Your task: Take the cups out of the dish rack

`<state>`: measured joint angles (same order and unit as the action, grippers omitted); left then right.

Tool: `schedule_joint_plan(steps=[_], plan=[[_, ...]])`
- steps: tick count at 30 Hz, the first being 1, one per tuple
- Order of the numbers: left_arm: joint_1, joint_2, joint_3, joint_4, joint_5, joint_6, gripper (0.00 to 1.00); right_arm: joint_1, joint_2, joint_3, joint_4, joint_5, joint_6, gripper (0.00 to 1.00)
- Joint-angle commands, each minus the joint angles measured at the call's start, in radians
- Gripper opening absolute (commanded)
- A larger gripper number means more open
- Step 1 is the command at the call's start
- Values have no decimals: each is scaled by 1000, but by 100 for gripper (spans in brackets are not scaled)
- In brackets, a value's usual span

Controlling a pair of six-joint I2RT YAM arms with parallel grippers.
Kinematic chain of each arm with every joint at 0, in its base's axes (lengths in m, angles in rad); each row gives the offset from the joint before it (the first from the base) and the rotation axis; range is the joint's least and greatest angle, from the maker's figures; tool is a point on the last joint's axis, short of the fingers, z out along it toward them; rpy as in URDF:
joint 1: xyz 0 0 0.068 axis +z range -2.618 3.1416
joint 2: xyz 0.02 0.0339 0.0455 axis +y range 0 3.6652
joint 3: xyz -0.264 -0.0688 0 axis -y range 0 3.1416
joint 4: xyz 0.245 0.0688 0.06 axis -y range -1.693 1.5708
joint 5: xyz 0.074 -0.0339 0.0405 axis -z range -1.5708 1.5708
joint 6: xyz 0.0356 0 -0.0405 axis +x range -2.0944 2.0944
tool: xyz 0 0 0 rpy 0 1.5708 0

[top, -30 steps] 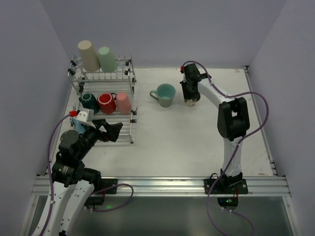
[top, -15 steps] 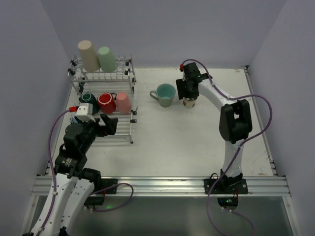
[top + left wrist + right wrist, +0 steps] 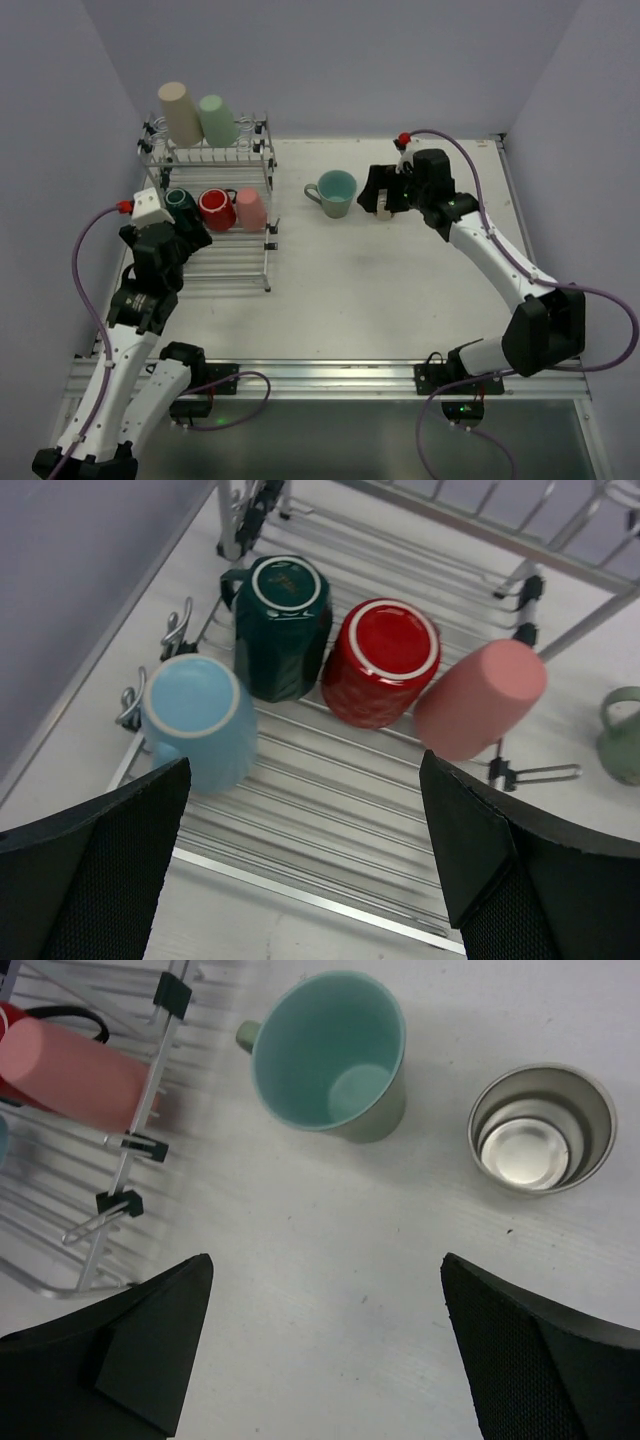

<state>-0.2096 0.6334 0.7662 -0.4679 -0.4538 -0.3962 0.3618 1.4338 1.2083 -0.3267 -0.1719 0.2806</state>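
The dish rack stands at the back left. A beige cup and a mint green cup sit upside down on its raised tier. On the lower tier lie a light blue cup, a dark green mug, a red mug and a pink cup. My left gripper hangs open above these bars, holding nothing. A teal mug and a small metal cup stand upright on the table. My right gripper is open above the bare table just in front of them.
The rack's right edge with black clips lies left of the teal mug. Grey walls close in on the left, back and right of the white table. Both arm bases stand on the metal rail at the near edge.
My right gripper has opened, let go of the small metal cup beside the teal mug, and pulled back from it. My left arm has swung left and over the rack's lower tier.
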Motion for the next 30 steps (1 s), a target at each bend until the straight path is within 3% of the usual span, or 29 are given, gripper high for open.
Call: schedule_joint_plan(steps=[1, 9, 14, 18, 30], plan=[[9, 87, 12, -14, -149, 42, 100, 3, -84, -134, 208, -135, 83, 99], [36, 192, 30, 5, -144, 68, 100, 3, -136, -202, 221, -170, 45, 99], [117, 264, 21, 15, -151, 88, 100, 5, -164, -211, 218, -178, 29, 99], [205, 316, 12, 78, -85, 154, 100, 3, -182, -214, 209, -169, 22, 99], [268, 466, 36, 170, 9, 188, 100, 5, -173, -207, 209, -238, 19, 96]])
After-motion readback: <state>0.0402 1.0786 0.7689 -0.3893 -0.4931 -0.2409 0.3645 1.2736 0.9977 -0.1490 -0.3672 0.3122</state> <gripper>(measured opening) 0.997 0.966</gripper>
